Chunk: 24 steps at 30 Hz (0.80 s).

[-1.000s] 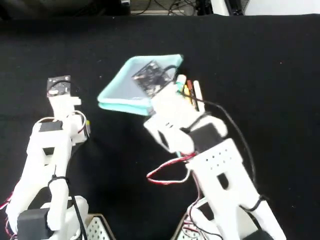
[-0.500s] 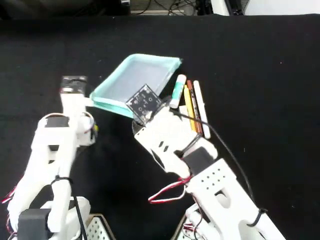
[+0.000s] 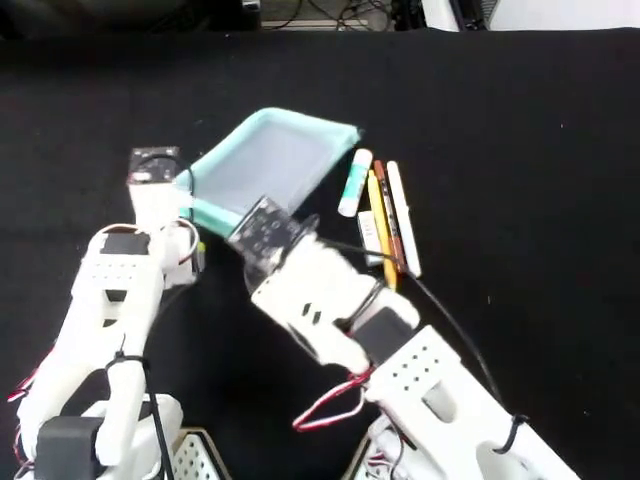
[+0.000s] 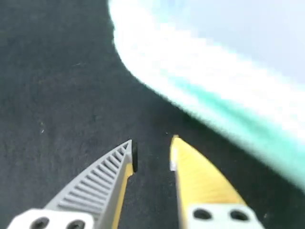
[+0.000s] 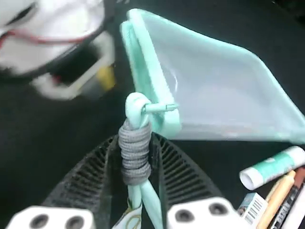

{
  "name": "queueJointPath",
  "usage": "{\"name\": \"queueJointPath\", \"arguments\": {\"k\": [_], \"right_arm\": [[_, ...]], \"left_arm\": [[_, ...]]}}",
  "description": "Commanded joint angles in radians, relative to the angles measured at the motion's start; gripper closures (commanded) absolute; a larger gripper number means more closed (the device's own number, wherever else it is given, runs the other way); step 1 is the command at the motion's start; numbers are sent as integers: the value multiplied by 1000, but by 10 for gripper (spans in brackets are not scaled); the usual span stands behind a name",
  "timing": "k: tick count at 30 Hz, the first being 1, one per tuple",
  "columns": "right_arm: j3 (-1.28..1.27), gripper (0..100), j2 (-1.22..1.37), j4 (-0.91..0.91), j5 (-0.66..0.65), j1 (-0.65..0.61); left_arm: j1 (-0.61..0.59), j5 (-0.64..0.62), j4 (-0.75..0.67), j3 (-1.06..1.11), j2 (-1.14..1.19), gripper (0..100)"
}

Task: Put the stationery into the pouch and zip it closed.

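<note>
Black cloth table (image 3: 520,120), high view.

Pouch (image 3: 270,165): mint green with a clear face, upper centre of the frame, lying on a slant. Its lower-left end sits between the two arms. I cannot tell whether the zip is open or shut.

Stationery: all outside the pouch, in a row just to its right.
- Glue stick (image 3: 352,183), nearest the pouch, just beside its right edge.
- Two pencils (image 3: 383,215), one yellow and one brown, side by side.
- White pen (image 3: 405,222), outermost.
- Small labelled block (image 3: 370,234), lying against the lower part of the pencils.

Right gripper (image 5: 136,143): clamped on the pull cord (image 5: 136,157), a mint cord with a grey wrap, which runs up between both fingers. The cord ends at the zip slider (image 5: 159,108), which sits at the corner of the pouch. In the high view this arm comes in from the lower right, with its wrist over the pouch's lower edge at centre frame.

Left gripper (image 4: 152,152): fingers a narrow gap apart with nothing between them, tips over bare cloth just short of the pouch's edge. In the high view this arm stands at left, with its wrist at the pouch's left end.
</note>
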<state>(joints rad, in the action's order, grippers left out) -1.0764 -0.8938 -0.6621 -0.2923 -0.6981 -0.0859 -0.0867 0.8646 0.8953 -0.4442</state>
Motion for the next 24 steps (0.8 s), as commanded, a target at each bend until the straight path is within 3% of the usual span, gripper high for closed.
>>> {"name": "queueJointPath", "arguments": {"k": [1,14,19,24], "right_arm": [[10,985,-33,-12,-44,-28],[30,985,-59,-92,-127,-157],[13,985,-243,-107,-121,-157],[-31,985,-456,-103,-120,-144]], "left_arm": [[-31,-40,-15,-36,-6,830],[-39,-112,14,-73,-8,829],[-39,-132,236,-225,-8,827],[-39,-130,212,-214,-6,826]]}}
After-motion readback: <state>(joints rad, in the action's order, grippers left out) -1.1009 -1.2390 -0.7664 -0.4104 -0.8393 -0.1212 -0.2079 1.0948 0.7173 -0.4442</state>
